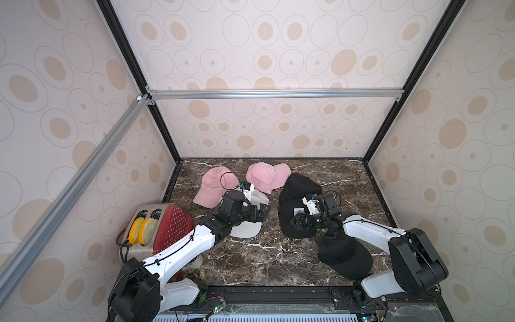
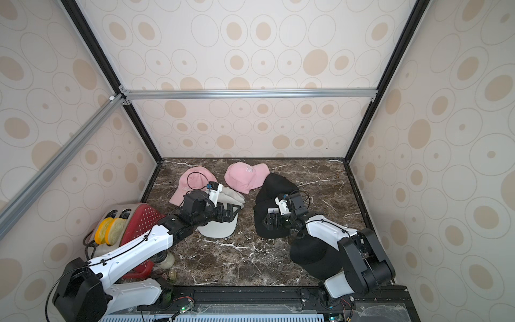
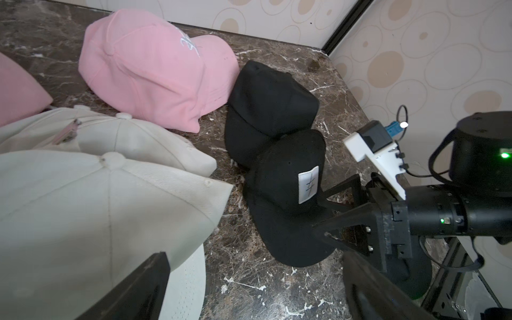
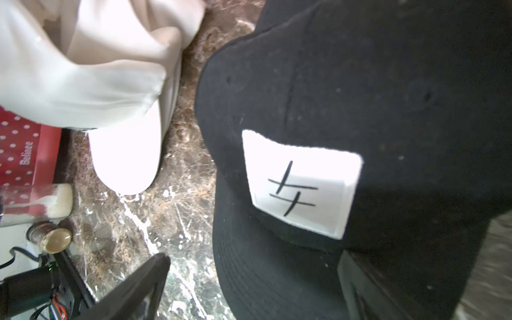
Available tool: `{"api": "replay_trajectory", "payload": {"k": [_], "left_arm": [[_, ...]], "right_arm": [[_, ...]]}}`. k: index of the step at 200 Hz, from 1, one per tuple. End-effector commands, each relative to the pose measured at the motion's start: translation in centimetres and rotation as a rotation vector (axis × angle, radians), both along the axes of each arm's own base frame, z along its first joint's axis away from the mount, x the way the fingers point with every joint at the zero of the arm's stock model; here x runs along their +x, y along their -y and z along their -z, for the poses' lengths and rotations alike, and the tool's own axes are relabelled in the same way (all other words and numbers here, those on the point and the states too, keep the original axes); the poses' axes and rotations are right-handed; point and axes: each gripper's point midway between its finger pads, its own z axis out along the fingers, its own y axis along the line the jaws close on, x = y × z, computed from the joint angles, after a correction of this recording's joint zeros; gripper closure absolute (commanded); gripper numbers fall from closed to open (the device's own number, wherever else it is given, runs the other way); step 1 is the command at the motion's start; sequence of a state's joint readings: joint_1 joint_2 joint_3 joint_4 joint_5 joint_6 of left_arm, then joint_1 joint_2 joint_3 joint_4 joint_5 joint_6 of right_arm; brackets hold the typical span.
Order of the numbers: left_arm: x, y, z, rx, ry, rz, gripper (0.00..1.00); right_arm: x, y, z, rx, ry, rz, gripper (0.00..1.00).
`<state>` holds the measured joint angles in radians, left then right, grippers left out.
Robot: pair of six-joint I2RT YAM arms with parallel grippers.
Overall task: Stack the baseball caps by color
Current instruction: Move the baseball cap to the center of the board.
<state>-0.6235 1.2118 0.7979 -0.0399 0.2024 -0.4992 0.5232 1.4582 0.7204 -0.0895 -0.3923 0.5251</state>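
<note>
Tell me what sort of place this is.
Probably a robot test booth: wallpapered panels on a metal frame, two robot arms at a marble table, caps and a toaster as props.

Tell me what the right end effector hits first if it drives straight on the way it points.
The black cap with the white tag. In the right wrist view the open right end effector points straight at it from close by; the exact gap is unclear.
</note>
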Motion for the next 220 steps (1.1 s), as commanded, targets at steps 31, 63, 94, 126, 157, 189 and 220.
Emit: {"api": "replay_trajectory", "payload": {"k": [31, 63, 94, 126, 157, 189, 220], "left_arm": [[0.0, 2.9, -1.5, 0.02, 0.045, 0.069, 0.01], [0.0, 3.9, -1.6, 0.01, 0.035, 0.097, 0.01], [0.0, 4.7, -1.5, 0.003, 0.023, 0.117, 0.01], [0.3, 5.4, -1.4, -0.025, 0.007, 0.118, 0.01], [0.4, 5.5, -1.2, -0.031, 0.0, 0.113, 0.01], [0.5, 5.2, -1.0, -0.004, 0.005, 0.106, 0.01], [0.6, 4.9, -1.1, 0.015, 0.017, 0.103, 0.01]], "right_arm": [[0.6, 2.3, -2.4, -0.107, 0.106, 0.063, 0.0], [0.6, 5.2, -2.5, -0.189, 0.133, 0.099, 0.01], [-0.8, 4.2, -2.5, -0.168, 0.072, 0.032, 0.01], [-0.5, 4.0, -1.4, -0.199, 0.058, 0.073, 0.0], [0.2, 4.5, 0.3, -0.24, 0.028, 0.111, 0.0], [0.4, 3.2, 1.0, -0.211, 0.014, 0.067, 0.0], [0.8, 2.2, 1.2, -0.191, 0.012, 0.033, 0.0]]}}
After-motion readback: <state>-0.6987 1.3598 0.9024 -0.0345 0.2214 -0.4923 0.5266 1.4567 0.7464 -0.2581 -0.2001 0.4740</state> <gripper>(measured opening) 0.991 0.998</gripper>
